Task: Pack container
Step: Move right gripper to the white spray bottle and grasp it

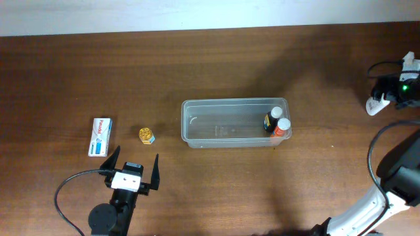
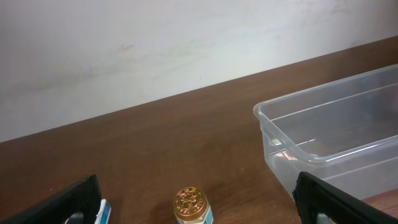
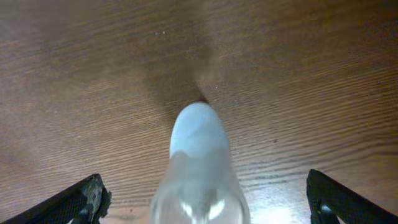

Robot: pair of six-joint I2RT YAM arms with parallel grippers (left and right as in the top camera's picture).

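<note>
The clear plastic container [image 1: 230, 123] sits mid-table and holds two small bottles at its right end, one dark with a white cap [image 1: 273, 118] and one with an orange label [image 1: 281, 127]. Its left end shows in the left wrist view [image 2: 323, 137]. A small gold-capped jar [image 1: 146, 135] [image 2: 193, 206] stands left of it. A white and blue box [image 1: 100, 136] lies further left. My left gripper [image 1: 134, 167] [image 2: 199, 218] is open, just short of the jar. My right gripper [image 1: 387, 98] [image 3: 202, 208] is open around a white bottle [image 1: 375, 105] [image 3: 199, 162] standing on the table at the far right.
The brown wooden table [image 1: 216, 59] ends at a white wall along the back edge [image 2: 155, 50]. A black cable [image 1: 65, 193] loops beside the left arm. The right arm's white links [image 1: 374, 210] cross the front right corner.
</note>
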